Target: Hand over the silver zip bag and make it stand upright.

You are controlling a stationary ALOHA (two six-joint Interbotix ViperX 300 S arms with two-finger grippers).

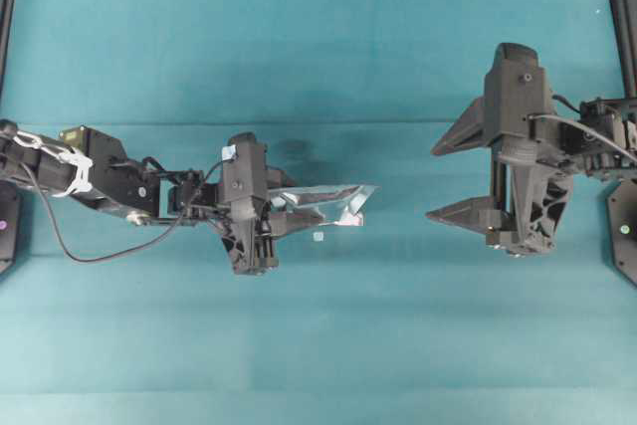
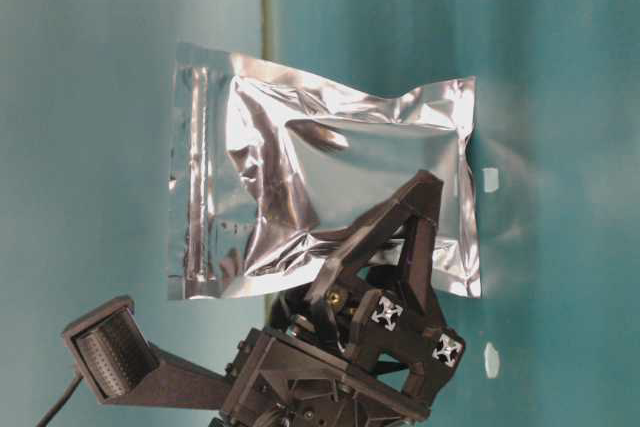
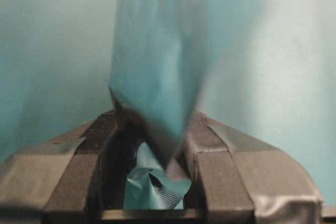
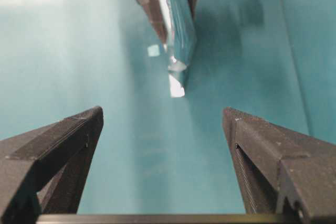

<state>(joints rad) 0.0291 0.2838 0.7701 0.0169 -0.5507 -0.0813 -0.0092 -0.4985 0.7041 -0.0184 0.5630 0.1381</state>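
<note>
One camera looks straight down on the teal cloth-covered table [image 1: 318, 47] from well above, a second sits low and near, turned sideways, and each wrist camera peers out between its own black fingers, all four sharing the shiny crinkled silver foil pouch [image 2: 330, 177].

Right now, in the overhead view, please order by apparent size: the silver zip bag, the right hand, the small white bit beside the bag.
1. right hand
2. silver zip bag, seen nearly edge-on
3. white bit
</note>
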